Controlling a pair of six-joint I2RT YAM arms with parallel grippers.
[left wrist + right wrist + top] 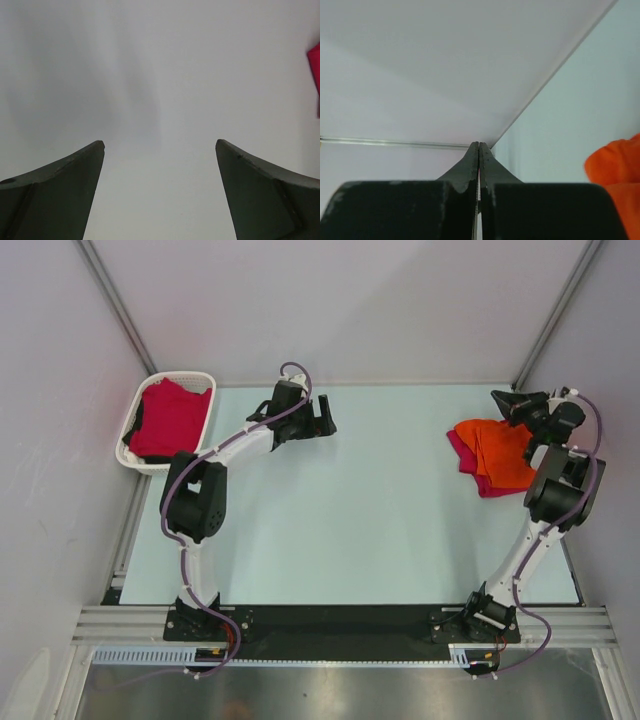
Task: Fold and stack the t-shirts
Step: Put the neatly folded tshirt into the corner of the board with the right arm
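**One pile at the right, shirts waiting in the basket**

The orange t-shirt (500,445) lies folded on top of a crimson-pink t-shirt (461,452) near the right edge of the table (380,530). I judge this to be the stack, put aside to leave the middle for folding. The right gripper (494,396) is just beside the pile, its jaws pressed together with nothing seen between them. Crumpled t-shirts lie in the white basket (134,418) at the far left corner. The left gripper (325,418) hangs above the table near the basket with its jaws wide apart and empty — probably ready to take a shirt out next.
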